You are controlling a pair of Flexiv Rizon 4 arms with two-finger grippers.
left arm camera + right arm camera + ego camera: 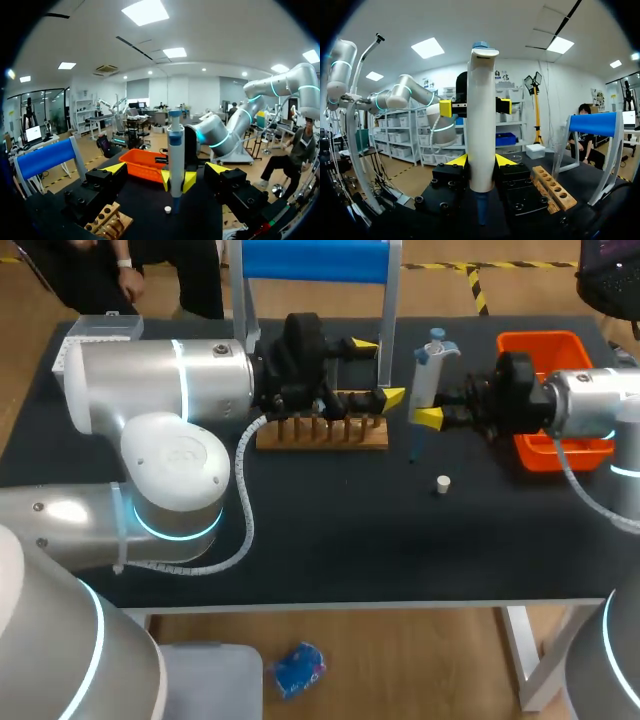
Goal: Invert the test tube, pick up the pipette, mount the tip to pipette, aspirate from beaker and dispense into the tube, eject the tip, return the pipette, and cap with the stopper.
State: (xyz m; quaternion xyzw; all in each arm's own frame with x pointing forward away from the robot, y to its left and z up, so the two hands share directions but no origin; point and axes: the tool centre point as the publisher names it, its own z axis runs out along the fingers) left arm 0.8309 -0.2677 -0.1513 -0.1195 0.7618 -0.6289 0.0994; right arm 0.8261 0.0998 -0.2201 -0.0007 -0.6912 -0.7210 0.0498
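From above, the right gripper (428,412) pinches the upright pipette (432,365) beside the wooden rack (320,432), with the stopper (443,482) on the table (330,530) nearby and the left gripper (378,370) spread over the rack's end. In the left wrist view, the left gripper (166,170) gapes wide, the pipette (175,145) standing ahead of it before the orange bin (142,162). In the right wrist view, the right gripper (481,161) clamps the pipette (481,120) from both sides.
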